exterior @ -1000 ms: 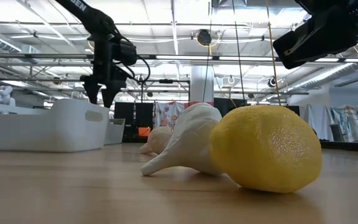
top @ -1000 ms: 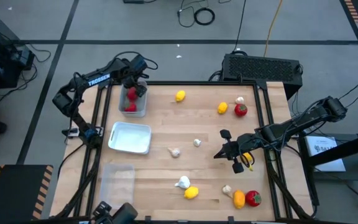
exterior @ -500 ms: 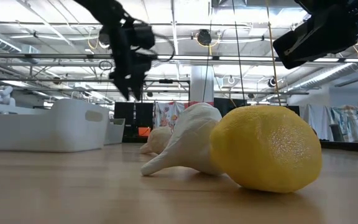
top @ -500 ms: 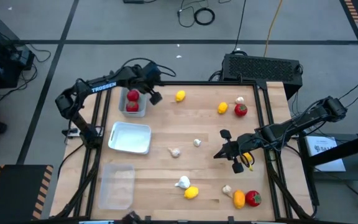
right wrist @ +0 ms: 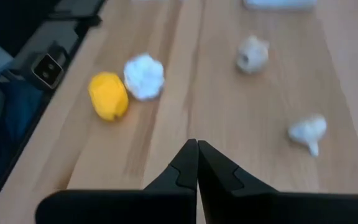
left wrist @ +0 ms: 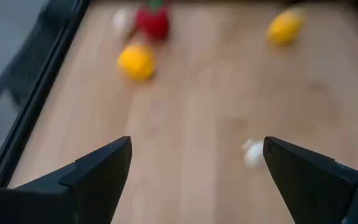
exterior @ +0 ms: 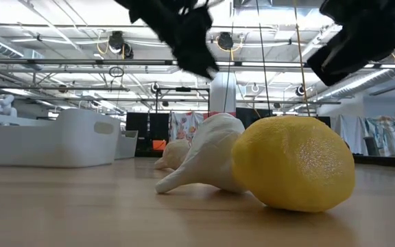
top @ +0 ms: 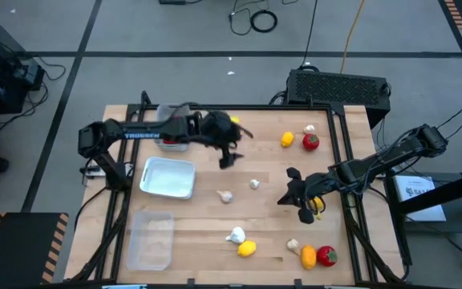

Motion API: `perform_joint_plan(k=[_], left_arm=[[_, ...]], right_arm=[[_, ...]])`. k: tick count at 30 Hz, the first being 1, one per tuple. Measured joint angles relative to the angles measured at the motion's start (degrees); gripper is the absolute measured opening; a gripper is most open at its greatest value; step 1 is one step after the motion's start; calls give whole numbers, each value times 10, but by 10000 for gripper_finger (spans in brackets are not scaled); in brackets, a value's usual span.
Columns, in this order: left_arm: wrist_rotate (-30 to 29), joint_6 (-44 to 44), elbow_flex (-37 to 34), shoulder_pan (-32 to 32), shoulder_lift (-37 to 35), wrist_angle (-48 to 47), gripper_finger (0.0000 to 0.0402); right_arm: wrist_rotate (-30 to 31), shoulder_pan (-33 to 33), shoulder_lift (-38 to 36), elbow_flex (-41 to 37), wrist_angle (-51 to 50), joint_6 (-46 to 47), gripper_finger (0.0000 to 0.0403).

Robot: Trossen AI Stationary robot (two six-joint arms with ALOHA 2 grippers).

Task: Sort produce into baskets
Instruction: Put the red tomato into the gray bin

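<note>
Produce: 1 red fruit (top: 169, 142) shows in the greyish basket (top: 167, 112) at the bench's (top: 263, 233) far left corner; about 12 pieces lie loose mid-bench and along the right edge
Baskets: white basket (top: 167, 178) and clear basket (top: 151, 241) hold nothing visible
Progress: judged early; most sorting remains
Left tool (top: 227, 152): wide open, holding nothing, above far-centre bench
Right tool (top: 293, 195): shut, apparently empty; near right edge
Room: bare wood mid-bench

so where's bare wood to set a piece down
Bare: between the white tray and the garlic bulb, and the strip beside the clear tray. Crowded: near right corner, around the orange lemon and red fruit.
</note>
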Motion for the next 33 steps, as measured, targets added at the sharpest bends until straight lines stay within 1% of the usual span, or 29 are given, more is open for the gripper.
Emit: perform_joint_plan(k=[3, 5, 7, 9, 12, 13, 15, 18, 21, 24, 30, 33], left_arm=[[-3, 10, 0, -36, 3, 20, 370], [-4, 15, 0, -57, 8, 37, 370], [-4, 27, 0, -76, 11, 39, 370], [-4, 36, 0, -89, 12, 36, 370], [-12, 41, 0, -99, 11, 28, 370], [-14, 41, 0, -99, 11, 22, 370], [-15, 42, 0, -99, 11, 4, 370], [-15, 45, 0, -92, 11, -16, 370], [-17, 46, 0, -80, 11, -25, 370], [-17, 46, 0, -70, 11, -24, 370], [-17, 46, 0, -55, 11, -40, 370], [-17, 46, 0, -53, 11, -52, 370]], right_arm=[[1, 0, 0, 44, -91, 34, 0], [5, 0, 0, 84, -170, 48, 0], [29, -1, 0, 126, -251, 54, 0], [92, -5, 0, 168, -333, 61, 0], [220, -23, 0, 215, -452, 75, 0], [250, -34, 0, 229, -487, 85, 0], [277, -70, 0, 254, -551, 95, 0], [261, -142, 0, 271, -597, 90, 1], [216, -224, 0, 272, -606, 54, 13], [173, -308, 12, 272, -603, 11, 36], [119, -452, 63, 272, -593, -58, 89], [119, -498, 101, 272, -586, -84, 113]])
